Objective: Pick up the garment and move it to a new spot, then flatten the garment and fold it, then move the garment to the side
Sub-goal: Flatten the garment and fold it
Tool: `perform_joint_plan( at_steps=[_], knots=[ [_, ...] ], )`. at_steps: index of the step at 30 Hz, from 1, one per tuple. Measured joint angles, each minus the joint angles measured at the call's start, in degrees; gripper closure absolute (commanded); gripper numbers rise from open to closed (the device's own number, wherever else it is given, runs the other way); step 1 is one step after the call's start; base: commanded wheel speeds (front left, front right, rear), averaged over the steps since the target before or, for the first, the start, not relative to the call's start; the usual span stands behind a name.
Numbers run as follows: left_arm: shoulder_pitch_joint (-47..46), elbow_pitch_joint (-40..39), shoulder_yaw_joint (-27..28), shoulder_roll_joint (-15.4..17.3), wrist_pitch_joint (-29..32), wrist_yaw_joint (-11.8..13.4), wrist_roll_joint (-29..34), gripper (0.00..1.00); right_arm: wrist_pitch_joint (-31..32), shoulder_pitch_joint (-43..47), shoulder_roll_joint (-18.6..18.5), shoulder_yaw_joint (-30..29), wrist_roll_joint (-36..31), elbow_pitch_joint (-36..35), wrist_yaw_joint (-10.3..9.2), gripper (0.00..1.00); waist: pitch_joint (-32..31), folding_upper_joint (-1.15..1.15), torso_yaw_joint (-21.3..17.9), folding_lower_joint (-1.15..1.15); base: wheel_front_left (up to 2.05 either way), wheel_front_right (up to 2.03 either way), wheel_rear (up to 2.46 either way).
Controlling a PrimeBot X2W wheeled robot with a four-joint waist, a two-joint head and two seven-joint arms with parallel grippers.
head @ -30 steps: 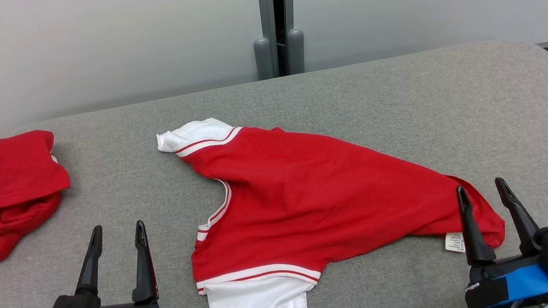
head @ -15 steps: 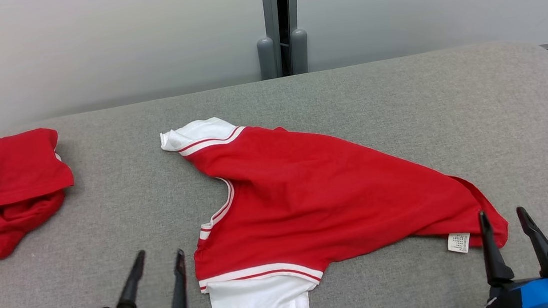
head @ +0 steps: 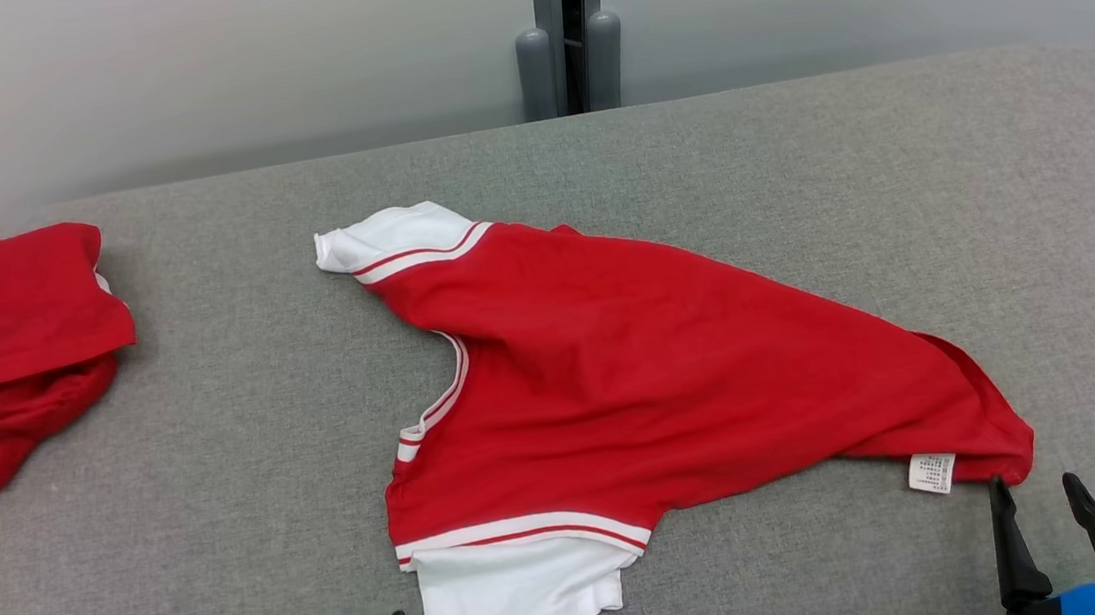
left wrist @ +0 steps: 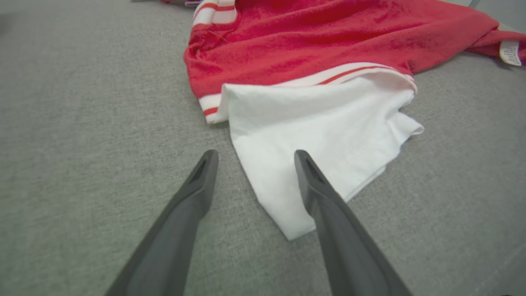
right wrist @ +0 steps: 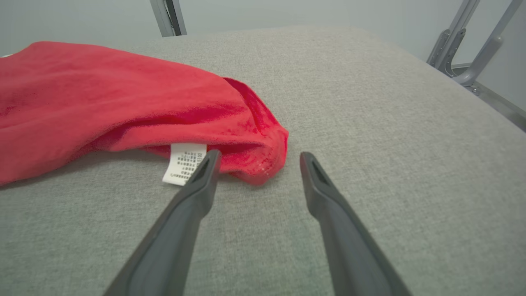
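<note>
The red T-shirt (head: pixel 635 379) with white sleeves lies rumpled across the middle of the grey fabric-covered table (head: pixel 228 539), its body drawn out to a point on one side. The left end effector (left wrist: pixel 255 153) is low at the shirt's near white sleeve (left wrist: pixel 320 135), fingers spread wide and empty. One finger is over the sleeve's edge and the other over bare table just beside it, so it looks lined up to take that edge. The right end effector (right wrist: pixel 259 153), also spread and holding nothing, faces the shirt's pointed hem corner (right wrist: pixel 263 160), just beside the white care label (right wrist: pixel 183 163). Working from the shirt's two opposite ends probably lets both arms lift it taut, not bunched. A second red garment (head: pixel 4 350) lies well apart from the shirt, beyond its collar side.
</note>
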Motion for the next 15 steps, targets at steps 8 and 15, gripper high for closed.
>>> perform_joint_plan(
  at_steps=[8, 15],
  knots=[
    [-0.5, 4.5, -4.4, 0.7, -0.4, -0.4, -1.1, 0.00, 0.0, -2.1, -0.4, -1.1, 0.0, 4.8, -0.01, 0.00, 1.4, 0.00, 0.0, 0.00, 0.00, 0.00, 0.00],
    [-1.9, 6.4, -7.4, 0.8, -0.7, -0.4, -3.2, 0.00, 0.0, -4.5, -0.9, -1.0, 0.5, 8.5, -0.01, 0.00, 1.8, 0.00, 0.1, 0.00, 0.00, 0.00, 0.00]
  ],
)
